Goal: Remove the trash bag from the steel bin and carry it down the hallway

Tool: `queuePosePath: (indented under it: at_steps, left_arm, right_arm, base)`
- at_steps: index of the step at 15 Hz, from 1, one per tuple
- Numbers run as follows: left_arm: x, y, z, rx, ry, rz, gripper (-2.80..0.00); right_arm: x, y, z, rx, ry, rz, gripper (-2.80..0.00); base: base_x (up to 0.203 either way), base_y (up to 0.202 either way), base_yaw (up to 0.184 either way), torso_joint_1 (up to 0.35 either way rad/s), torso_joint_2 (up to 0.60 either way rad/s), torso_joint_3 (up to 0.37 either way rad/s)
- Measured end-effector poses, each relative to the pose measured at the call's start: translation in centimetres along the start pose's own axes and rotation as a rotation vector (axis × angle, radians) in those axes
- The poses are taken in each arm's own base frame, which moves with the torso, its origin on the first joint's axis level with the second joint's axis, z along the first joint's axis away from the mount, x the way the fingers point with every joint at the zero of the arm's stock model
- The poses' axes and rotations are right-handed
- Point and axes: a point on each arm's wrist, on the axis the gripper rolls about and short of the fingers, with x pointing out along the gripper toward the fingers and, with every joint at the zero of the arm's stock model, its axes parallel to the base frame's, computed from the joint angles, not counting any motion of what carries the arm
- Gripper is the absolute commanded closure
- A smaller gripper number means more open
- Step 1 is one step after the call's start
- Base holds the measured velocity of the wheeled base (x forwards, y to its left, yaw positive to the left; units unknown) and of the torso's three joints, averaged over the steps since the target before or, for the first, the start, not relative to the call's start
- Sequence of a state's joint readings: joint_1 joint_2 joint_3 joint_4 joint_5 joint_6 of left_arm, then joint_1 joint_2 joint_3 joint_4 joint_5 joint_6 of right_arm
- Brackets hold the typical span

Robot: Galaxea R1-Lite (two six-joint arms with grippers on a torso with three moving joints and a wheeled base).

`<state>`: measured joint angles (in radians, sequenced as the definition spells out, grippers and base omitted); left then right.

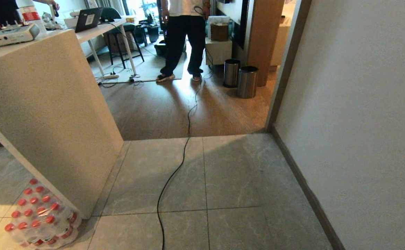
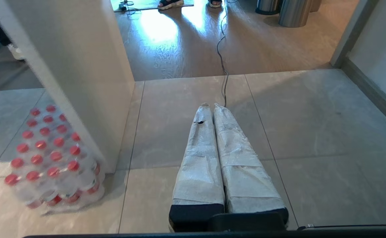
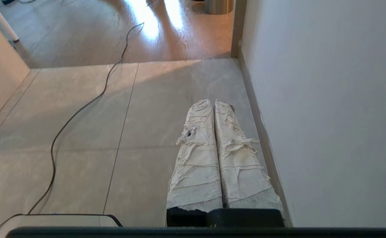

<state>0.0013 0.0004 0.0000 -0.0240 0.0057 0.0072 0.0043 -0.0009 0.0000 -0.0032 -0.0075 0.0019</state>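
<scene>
Can't see any trash bag yet, presumably inside a steel bin (image 1: 247,82) by the far door frame; I'd expect thin, light, tear-prone film, so grab gathered rim; left gripper (image 2: 211,106) & right gripper (image 3: 212,102) closed, empty.

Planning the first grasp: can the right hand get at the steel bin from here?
Probably not yet. The right hand is shut over the tile by the wall, while the steel bin stands far off across the wood floor. Only a black cable crosses the path.
</scene>
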Motion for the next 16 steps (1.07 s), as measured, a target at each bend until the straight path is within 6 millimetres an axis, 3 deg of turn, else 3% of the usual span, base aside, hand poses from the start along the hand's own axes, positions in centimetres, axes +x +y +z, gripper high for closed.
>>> queuePosePath:
  at_steps: [16]
  left_arm:
    - [0.0,0.0,0.02,0.0,-0.002,0.0,0.0]
  right_arm:
    - [0.0,0.0,0.0,0.0,0.0,0.0,0.0]
  base:
    - [0.194,0.0,0.001,0.002,0.0,0.002]
